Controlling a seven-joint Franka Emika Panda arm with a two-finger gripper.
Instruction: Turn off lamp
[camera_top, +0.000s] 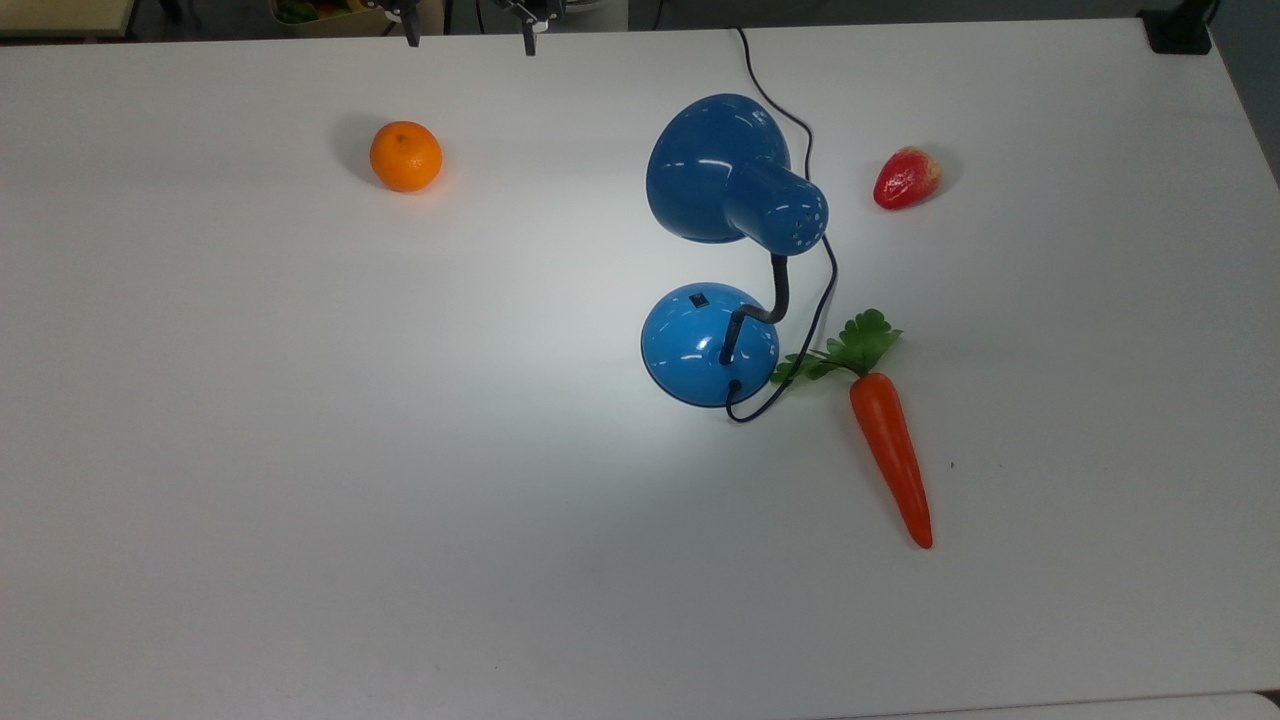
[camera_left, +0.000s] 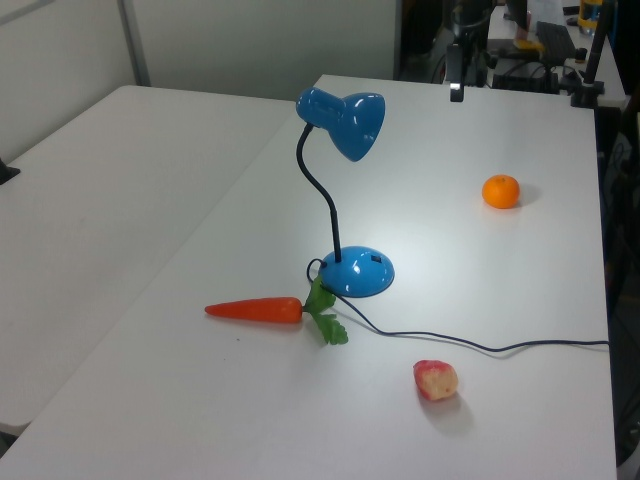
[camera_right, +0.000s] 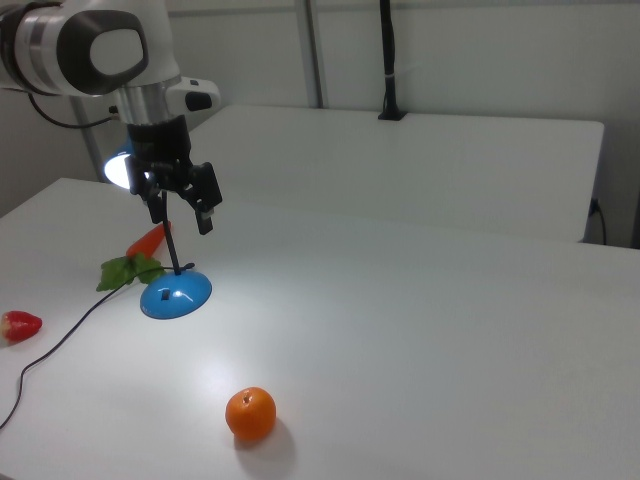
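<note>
A big white table (camera_top: 300, 450) fills the room in front of me, and another white table stands beside it. On my table there is a bright patch of light, because the lamp (camera_top: 712, 345) is on.

The lamp is blue and shiny. Its round base sits near the middle of the table. A small black switch (camera_top: 698, 298) is on top of the base. A black bendy neck goes up from the base to the dome shade (camera_top: 715, 165), which hangs high above the table. A black cord (camera_top: 822, 300) comes out of the base, loops on the table, and runs off to the far edge in the top view.

A toy carrot (camera_top: 892, 455) lies flat just beside the base. Its green leaves (camera_top: 850, 350) touch the cord. A red strawberry (camera_top: 907, 178) lies well apart from the lamp, near the table edge at the top view's right. An orange (camera_top: 405, 156) sits by itself on the other side of the lamp, toward the top view's left.

My end effector (camera_right: 183, 210) is up in the air, not touching anything. Its two black fingers (camera_right: 203, 215) point down and are spread apart, with nothing between them. In the top view it is at the far edge of the table, well apart from the lamp.
</note>
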